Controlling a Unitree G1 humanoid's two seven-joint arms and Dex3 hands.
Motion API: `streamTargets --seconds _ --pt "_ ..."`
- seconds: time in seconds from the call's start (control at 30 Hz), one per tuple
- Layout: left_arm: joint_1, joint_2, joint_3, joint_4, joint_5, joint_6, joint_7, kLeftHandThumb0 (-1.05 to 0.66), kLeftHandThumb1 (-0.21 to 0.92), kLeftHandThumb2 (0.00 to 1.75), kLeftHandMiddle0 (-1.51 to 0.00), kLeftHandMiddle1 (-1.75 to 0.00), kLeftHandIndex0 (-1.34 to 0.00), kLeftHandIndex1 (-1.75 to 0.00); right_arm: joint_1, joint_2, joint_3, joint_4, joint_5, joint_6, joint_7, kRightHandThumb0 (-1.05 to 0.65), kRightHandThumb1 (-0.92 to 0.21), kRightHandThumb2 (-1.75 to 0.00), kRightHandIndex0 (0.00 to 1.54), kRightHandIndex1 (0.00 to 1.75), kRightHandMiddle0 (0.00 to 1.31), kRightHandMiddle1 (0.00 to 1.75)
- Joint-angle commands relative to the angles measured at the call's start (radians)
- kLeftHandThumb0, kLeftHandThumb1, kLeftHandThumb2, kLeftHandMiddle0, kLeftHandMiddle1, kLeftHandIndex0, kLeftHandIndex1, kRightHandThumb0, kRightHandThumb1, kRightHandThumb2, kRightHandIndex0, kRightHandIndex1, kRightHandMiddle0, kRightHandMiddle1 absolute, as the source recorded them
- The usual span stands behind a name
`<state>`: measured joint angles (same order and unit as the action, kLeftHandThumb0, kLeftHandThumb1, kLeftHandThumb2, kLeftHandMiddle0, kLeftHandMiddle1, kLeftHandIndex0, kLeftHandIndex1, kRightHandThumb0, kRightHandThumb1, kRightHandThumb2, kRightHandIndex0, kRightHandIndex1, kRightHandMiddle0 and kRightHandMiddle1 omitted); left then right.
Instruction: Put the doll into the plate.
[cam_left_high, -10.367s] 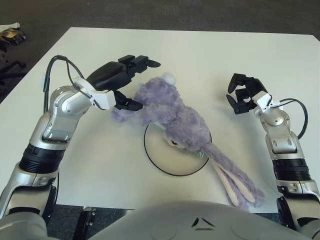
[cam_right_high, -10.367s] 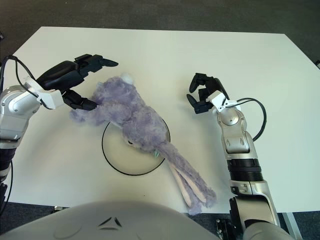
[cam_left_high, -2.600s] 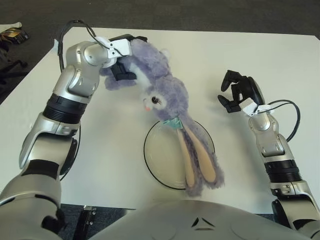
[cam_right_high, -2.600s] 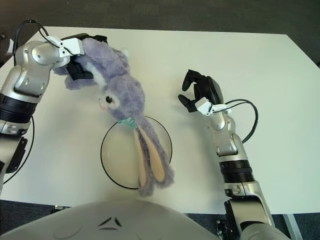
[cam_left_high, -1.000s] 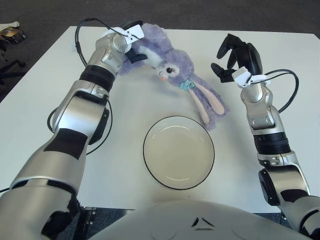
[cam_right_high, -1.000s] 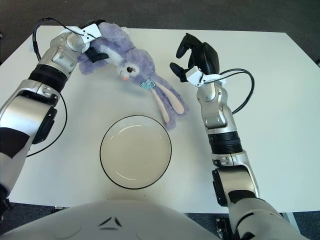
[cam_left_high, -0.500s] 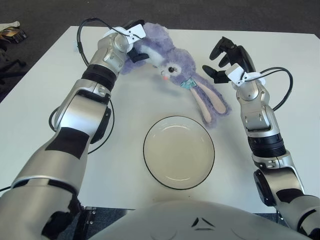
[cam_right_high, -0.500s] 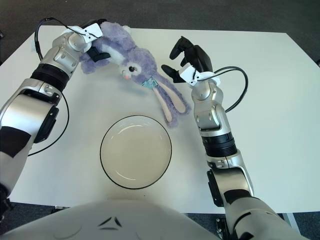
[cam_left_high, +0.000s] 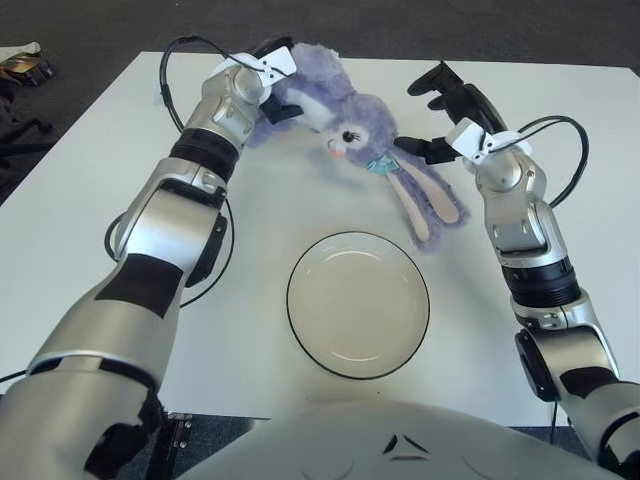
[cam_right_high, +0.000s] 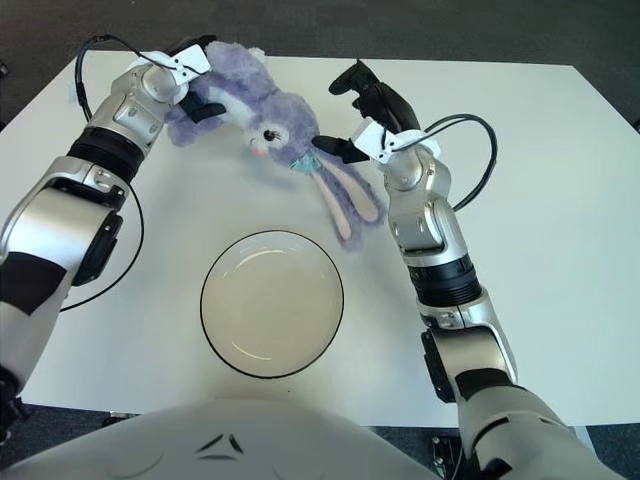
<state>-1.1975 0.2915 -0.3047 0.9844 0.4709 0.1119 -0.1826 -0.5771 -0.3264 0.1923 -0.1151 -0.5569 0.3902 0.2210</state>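
Note:
A purple plush rabbit doll (cam_left_high: 345, 115) lies across the far middle of the white table, its long ears (cam_left_high: 425, 200) trailing toward the right front. My left hand (cam_left_high: 268, 85) is shut on the doll's body end at the far left. My right hand (cam_left_high: 435, 118) hovers with fingers spread just right of the doll's head, above the base of the ears, holding nothing. The round plate (cam_left_high: 357, 304) with a dark rim sits nearer to me, with nothing in it, a short gap in front of the ear tips.
The white table (cam_left_high: 560, 120) stretches wide on both sides. Black cables loop off both wrists, one by the left forearm (cam_left_high: 170, 75) and one by the right forearm (cam_left_high: 570, 150). Dark floor lies beyond the far edge.
My right hand has moved left and reached in close beside the doll's head, fingers spreading. The doll, held by my left hand, has moved off the plate toward the far side of the table.

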Motion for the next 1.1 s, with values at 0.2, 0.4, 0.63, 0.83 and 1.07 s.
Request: streamTargets --seconds 0.2,0.4,0.63,0.83,1.07 --pt "-0.019 -0.008 0.018 -0.025 -0.024 -0.007 0.009 -0.49 0.28 1.29 -1.28 -1.75 -0.69 -1.65 -0.047 -0.019 0.026 0.037 -0.018 -0.009 0.019 -0.97 -0.9 -0.22 0.04 0.42 0.0 0.6" --pt "-0.013 -0.011 0.023 -0.034 -0.032 -0.015 0.007 -0.49 0.28 1.29 -1.28 -1.75 -0.69 -1.65 -0.061 0.015 0.028 0.019 -0.013 0.049 0.027 -0.99 -0.92 -0.21 0.02 0.33 0.0 0.52" --pt "-0.003 -0.02 0.03 -0.059 -0.046 -0.013 -0.013 -0.5 0.27 1.29 -1.28 -1.75 -0.7 -1.65 -0.093 0.021 0.041 0.04 0.006 0.067 0.072 -1.02 -0.92 -0.27 0.0 0.25 0.0 0.46" --pt "0.014 -0.024 0.037 -0.099 -0.062 -0.01 -0.037 -0.5 0.26 1.31 -1.28 -1.75 -0.7 -1.66 -0.136 0.028 0.051 0.152 0.018 0.03 0.072 -1.04 -0.92 -0.29 0.01 0.22 0.0 0.38" --pt "0.031 -0.028 0.039 -0.153 -0.07 0.018 -0.05 -0.5 0.26 1.32 -1.28 -1.75 -0.71 -1.66 -0.152 0.045 0.045 0.199 0.042 0.03 0.061 -1.05 -0.92 -0.28 0.03 0.18 0.0 0.4"
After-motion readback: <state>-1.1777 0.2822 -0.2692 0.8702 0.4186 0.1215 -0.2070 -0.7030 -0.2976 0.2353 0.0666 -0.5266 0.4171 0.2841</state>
